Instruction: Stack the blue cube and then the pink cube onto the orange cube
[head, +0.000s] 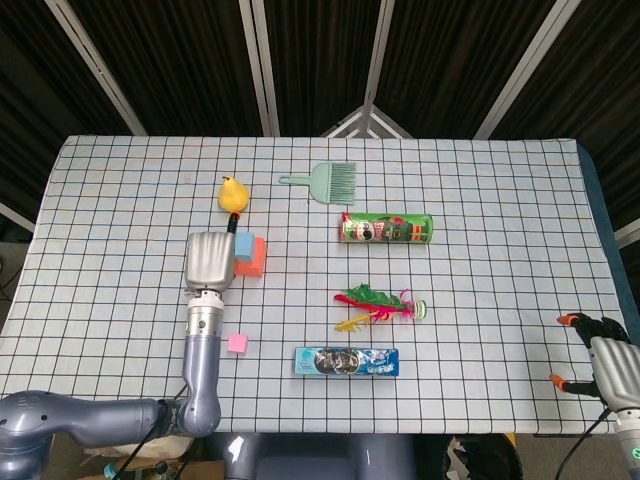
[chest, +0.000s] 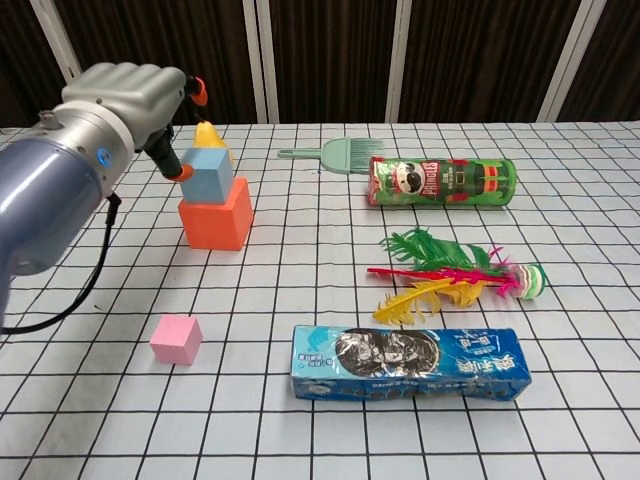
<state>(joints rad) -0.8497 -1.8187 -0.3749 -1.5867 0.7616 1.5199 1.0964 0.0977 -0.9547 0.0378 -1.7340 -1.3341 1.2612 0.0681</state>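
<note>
**Blue cube sits on the orange one, left hand just beside it**

The blue cube (chest: 206, 174) rests on top of the orange cube (chest: 216, 215), turned a little askew on it. The left hand (chest: 125, 100) hovers at the blue cube's left side, a little above it. Its fingers (chest: 187, 90) are curled in, and one orange tip lies right against the cube's left edge; from here I cannot tell whether it grips the cube or merely touches it. Seen from above, the hand (head: 208, 260) covers part of both cubes.

The pink cube (chest: 176, 339) lies alone on the checked worktop (chest: 300, 280), nearer the front edge and well apart from the stack.

Behind the stack stands a yellow pear (head: 233, 192). Further right are a green brush (chest: 337, 153), a green can of crisps (chest: 441, 181) lying on its side, a feather toy (chest: 450, 277) and, in front of that, a blue packet of biscuits (chest: 409, 362).

The right hand (head: 604, 360) shows only at the far right corner of the overhead view, over the worktop's right edge, its orange-tipped fingers spread with nothing in them.
</note>
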